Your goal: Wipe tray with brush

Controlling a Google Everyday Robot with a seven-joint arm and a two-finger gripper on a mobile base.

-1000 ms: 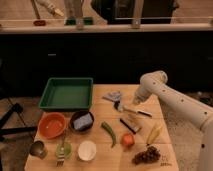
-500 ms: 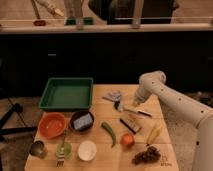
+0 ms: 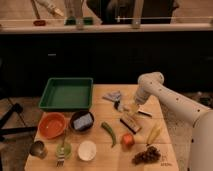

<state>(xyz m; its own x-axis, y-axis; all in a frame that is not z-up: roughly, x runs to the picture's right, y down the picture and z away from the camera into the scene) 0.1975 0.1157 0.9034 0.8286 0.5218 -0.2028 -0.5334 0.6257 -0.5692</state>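
Hardly any change from a second ago. At 10 o'clock, same green tray point(image 3: 66, 95), bare inside. At 3 o'clock, same low gripper point(image 3: 135, 108), right over the white dish brush point(image 3: 142, 113), just beside the wooden block brush point(image 3: 130, 122). Cannot tell whether squeezing or let go. Likely no lifting yet, so no wiping begun. All on a pale wooden table point(image 3: 100, 113); behind, at 12 o'clock, dark cupboards point(image 3: 100, 55) under a bright counter point(image 3: 150, 26).

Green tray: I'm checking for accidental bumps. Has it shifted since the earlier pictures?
No. The tray stays at the back-left corner of the table, behind the orange bowl; the end effector is well to its right.
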